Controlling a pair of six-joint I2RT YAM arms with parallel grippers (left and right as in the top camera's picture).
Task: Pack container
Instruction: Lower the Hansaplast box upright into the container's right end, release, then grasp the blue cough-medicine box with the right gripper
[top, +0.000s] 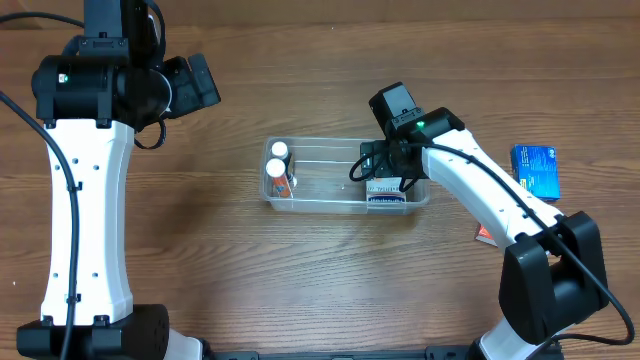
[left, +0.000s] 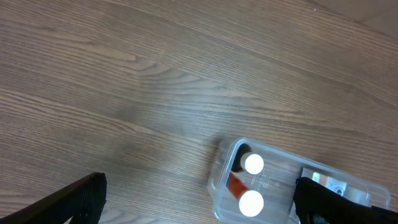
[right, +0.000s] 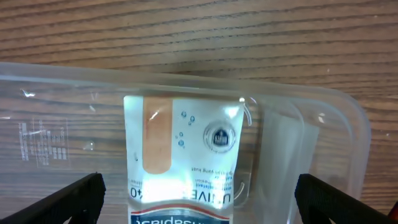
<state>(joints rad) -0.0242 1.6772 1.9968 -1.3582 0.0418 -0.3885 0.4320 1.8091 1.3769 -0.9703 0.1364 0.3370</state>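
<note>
From overhead, the container (top: 325, 203) lies about the middle of the table, its long sides running parallel to the near edge. Two white-capped bottles (top: 275, 168) stand in its left end. A box of plasters (top: 388, 198) lies in its right end, directly under the right gripper (top: 383, 172). A blue box (top: 536, 170) sits outside the tub, near the table's right edge. The left gripper (top: 200, 84) hangs toward the far left corner, well apart from the tub.

In the left wrist view, that gripper's two fingers (left: 78, 198) stand wide apart with bare wood and the tub's bottle end in view between them. The tub's left end, with both caps, shows at the lower right.

In the right wrist view, the fingers (right: 74, 200) are spread to either side of the plaster box, and neither one touches it. The box rests flat against the tub's floor, close to the rounded end wall.

I judge the step in hand to be setting the plaster box into the tub, and it looks all but done. The next move calls for a straight lift so the open fingers clear the rim without catching the wall. The blue box is then the likely next pick.

The tub is clear, thin-walled plastic with rounded corners and a raised rim. The wood grain shows through it, and the stretch between the bottles and the box is free.
</note>
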